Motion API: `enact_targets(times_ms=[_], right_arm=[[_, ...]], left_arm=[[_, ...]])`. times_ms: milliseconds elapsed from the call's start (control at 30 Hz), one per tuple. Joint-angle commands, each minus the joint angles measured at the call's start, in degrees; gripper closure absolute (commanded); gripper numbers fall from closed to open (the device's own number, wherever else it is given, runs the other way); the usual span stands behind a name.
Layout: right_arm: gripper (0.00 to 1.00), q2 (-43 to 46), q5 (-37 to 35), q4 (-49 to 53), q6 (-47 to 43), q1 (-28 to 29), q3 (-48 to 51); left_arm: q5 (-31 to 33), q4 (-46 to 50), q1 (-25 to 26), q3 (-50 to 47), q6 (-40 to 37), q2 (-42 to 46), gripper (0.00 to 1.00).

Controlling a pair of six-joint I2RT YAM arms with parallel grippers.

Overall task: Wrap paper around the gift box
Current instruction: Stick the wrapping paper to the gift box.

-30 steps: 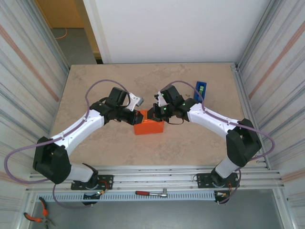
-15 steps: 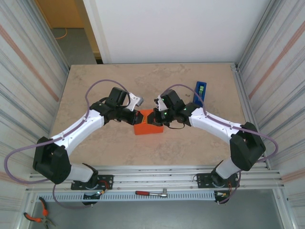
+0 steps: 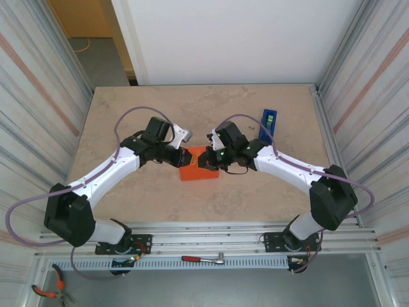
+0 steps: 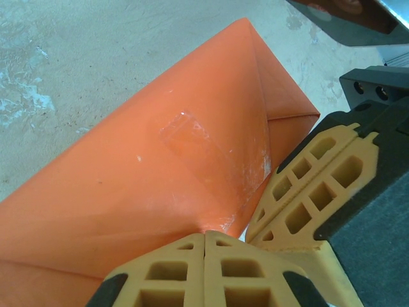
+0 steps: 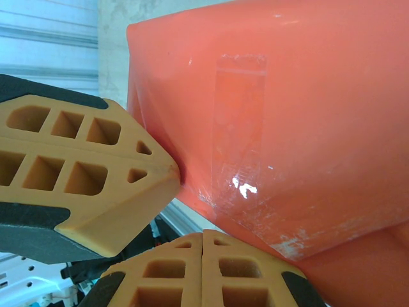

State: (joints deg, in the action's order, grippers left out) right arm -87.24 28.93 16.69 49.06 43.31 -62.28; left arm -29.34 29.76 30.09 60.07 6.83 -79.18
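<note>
**Spotter:** Where is the parcel, and what room is around it?

**Me:** The bright orange matte sheet of paper (image 3: 199,171) is folded shut into a flat parcel in the middle of the beige stone-look table (image 3: 128,115), well apart from every table edge. Bare tabletop runs to its left, near and far sides. On the far right lies a small blue plastic tape dispenser (image 3: 269,121), well apart from the parcel. Ribbed metal walls (image 3: 35,115) close the table in on the left and right.

**Spotter:** And your jaws?

**Me:** Both are clenched, pads together with nothing between them. My left gripper (image 3: 186,157) comes in from the left and my right gripper (image 3: 206,160) from the right. Their tips sit just beside each other at the parcel's top, against the paper.

**Spotter:** What can't you make out?

**Me:** The gift box, because paper covers every face I see. From above, my arms hide the parcel's far side. In the left wrist view a strip of clear tape (image 4: 192,137) lies on the paper and a triangular end flap (image 4: 287,96) shows, but the picture edge cuts off the parcel's other end. I cannot tell whether my tips press hard or only touch.
</note>
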Motion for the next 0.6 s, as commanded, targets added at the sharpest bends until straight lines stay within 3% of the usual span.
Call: enact_targets(times_ms=[0,567], right_arm=[[1.00,0.48,-2.15,4.54,0.98,0.88,1.64],[1.00,1.50,-5.78,7.04,0.03,2.31,0.36]], left_arm=[[2.39,4.00,0.24,-2.51,-0.59,-1.42,1.00],[2.10,3.84,0.24,-2.68,-0.46,-1.58,1.00]])
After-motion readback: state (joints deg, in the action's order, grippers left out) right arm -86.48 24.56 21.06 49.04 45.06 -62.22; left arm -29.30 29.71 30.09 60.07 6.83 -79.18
